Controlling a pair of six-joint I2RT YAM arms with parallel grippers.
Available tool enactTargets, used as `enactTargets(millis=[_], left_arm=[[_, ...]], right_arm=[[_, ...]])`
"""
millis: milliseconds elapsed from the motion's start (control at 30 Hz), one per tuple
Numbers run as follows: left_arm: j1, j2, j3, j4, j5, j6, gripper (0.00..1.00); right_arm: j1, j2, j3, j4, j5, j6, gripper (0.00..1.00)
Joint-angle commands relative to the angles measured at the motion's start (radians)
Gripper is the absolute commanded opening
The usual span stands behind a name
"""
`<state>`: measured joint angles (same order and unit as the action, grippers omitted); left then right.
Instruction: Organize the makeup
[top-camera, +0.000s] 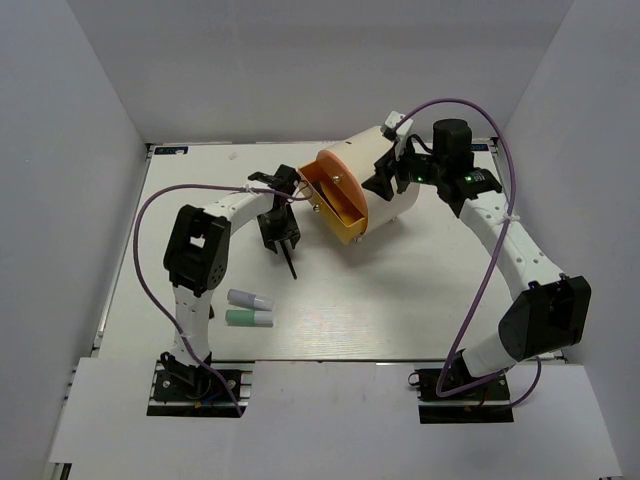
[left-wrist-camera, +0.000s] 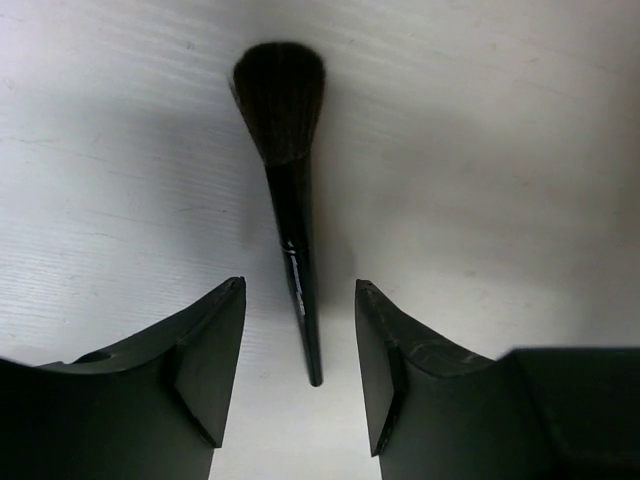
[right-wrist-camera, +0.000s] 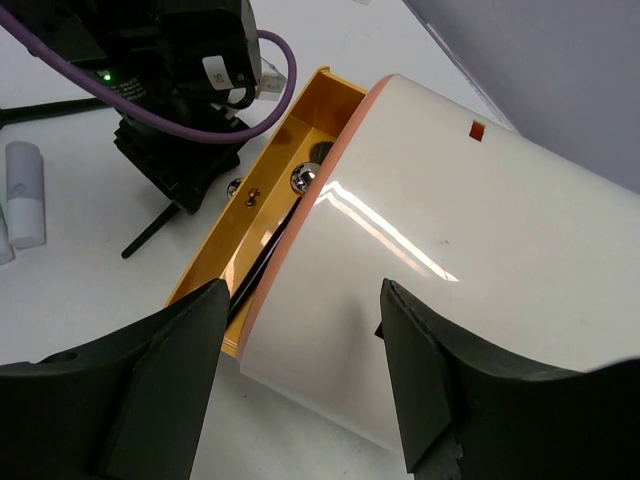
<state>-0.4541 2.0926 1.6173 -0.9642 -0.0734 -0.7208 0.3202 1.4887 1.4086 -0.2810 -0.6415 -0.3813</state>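
A black-handled makeup brush (left-wrist-camera: 297, 262) lies flat on the white table, with its dark bristle head (left-wrist-camera: 280, 100) pointing away. My left gripper (left-wrist-camera: 300, 290) hangs open just above the handle's end, one finger on each side and neither touching it. From above, the brush (top-camera: 291, 262) pokes out below the left gripper (top-camera: 282, 238). The lavender tube (top-camera: 250, 298) and the mint tube (top-camera: 250, 318) lie side by side near the left arm. My right gripper (right-wrist-camera: 302, 290) is open over the side of the cream drum (right-wrist-camera: 450, 230), close to its orange face (right-wrist-camera: 250, 215).
The drum (top-camera: 375, 185) lies tilted on its side at mid-table, with its orange open face (top-camera: 335, 200) turned toward the left arm. Thin dark handles (right-wrist-camera: 262, 262) show inside it. White walls enclose the table on three sides. A purple cable loops from each arm.
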Motion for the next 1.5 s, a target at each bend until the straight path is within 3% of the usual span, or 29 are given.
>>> enactTargets(millis=[0, 267, 500, 733, 867, 1133, 1467], left_arm=[[-0.009, -0.019, -0.028, 0.021, -0.040, 0.011, 0.58], [-0.009, 0.003, -0.063, 0.067, -0.029, 0.009, 0.46], [-0.009, -0.015, -0.111, 0.073, -0.003, 0.014, 0.21], [0.011, -0.212, -0.117, 0.027, 0.041, 0.061, 0.09], [0.020, -0.360, -0.094, 0.100, 0.160, 0.092, 0.07], [0.020, -0.404, -0.007, 0.291, 0.395, 0.044, 0.06], [0.020, -0.378, -0.086, 0.687, 0.491, -0.263, 0.10]], right_arm=[[-0.006, -0.031, -0.002, 0.036, -0.001, 0.015, 0.68], [-0.015, -0.033, -0.005, 0.032, -0.007, 0.018, 0.68], [-0.021, -0.033, -0.003, 0.034, -0.010, 0.024, 0.67], [-0.035, -0.030, -0.007, 0.045, -0.012, 0.039, 0.67], [-0.041, -0.019, -0.007, 0.051, -0.017, 0.047, 0.63], [-0.041, -0.018, -0.003, 0.049, -0.017, 0.050, 0.48], [-0.049, -0.041, -0.023, 0.055, -0.009, 0.050, 0.42]])
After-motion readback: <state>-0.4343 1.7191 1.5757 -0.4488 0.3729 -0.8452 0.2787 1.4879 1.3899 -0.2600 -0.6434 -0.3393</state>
